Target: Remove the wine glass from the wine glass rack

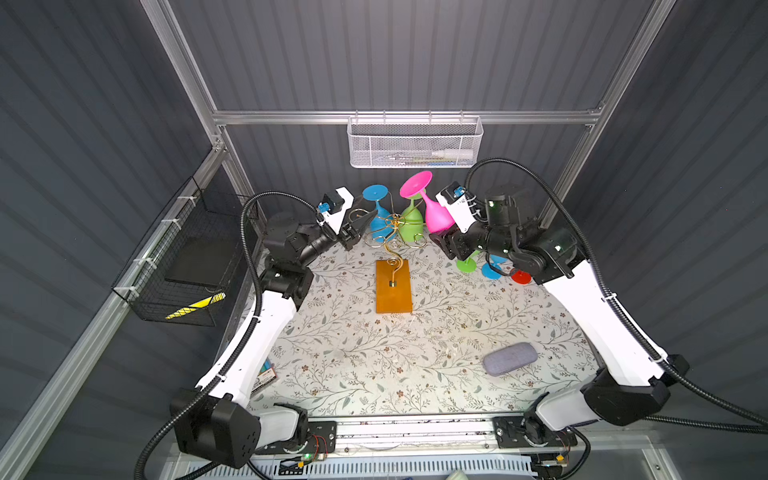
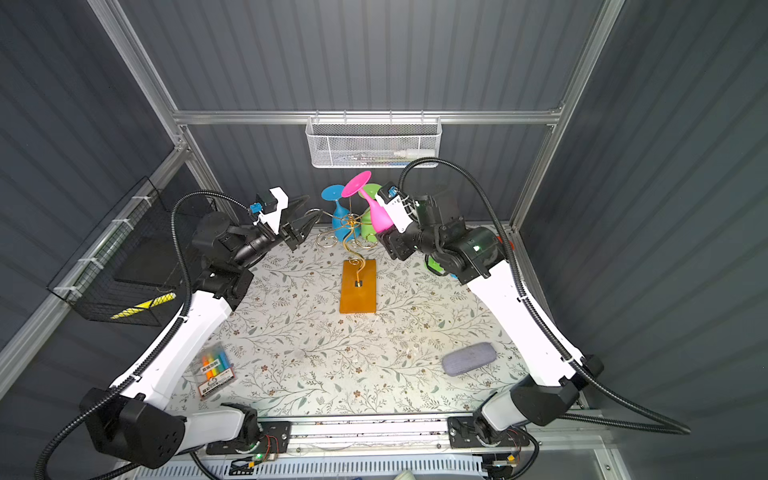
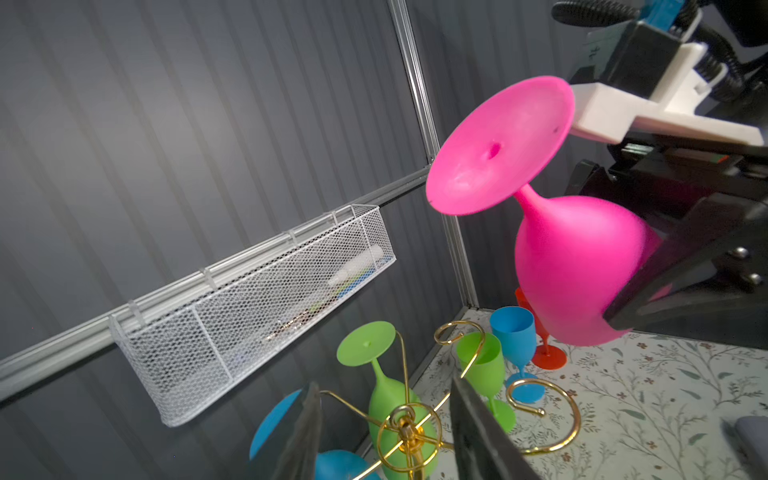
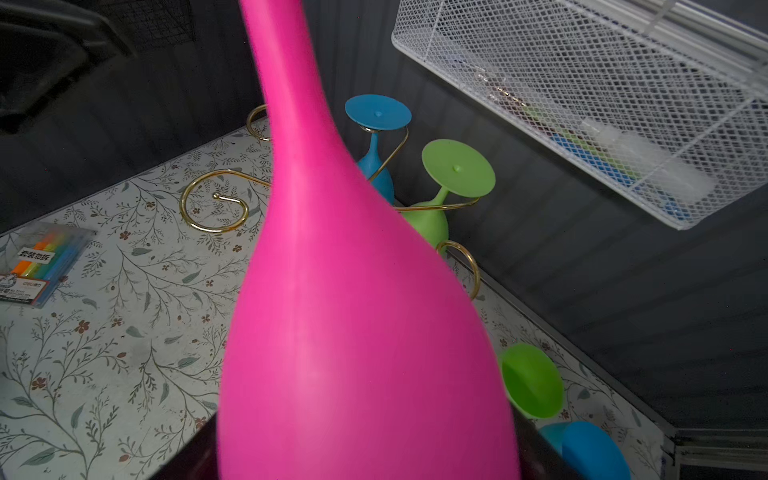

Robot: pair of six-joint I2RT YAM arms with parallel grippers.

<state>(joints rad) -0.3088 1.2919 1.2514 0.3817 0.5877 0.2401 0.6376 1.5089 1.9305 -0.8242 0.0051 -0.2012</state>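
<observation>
The right gripper [image 1: 445, 232] grasps the pink wine glass [image 1: 430, 205] by its bowl, just beside the wine glass rack [image 1: 392, 299]. The glass is inverted, its long axis tilted, with the foot up and leaning rackward. One blue glass [image 1: 378, 208] and one green glass [image 1: 411, 224] hang on the rack. Three standing glasses [image 3: 513, 336] are on the desk [image 1: 374, 365]. The left gripper [image 1: 365, 220] is released, approaching the rack's top from the left.

White mesh basket [image 1: 415, 143] at the back; grey case [image 1: 510, 358] and marker pack [image 2: 214, 370] well apart on floral cloth [image 1: 374, 365].

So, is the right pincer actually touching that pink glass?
Touching. The left wrist view shows the right pincer's black finger pressed flat against the pink glass's bowl.
</observation>
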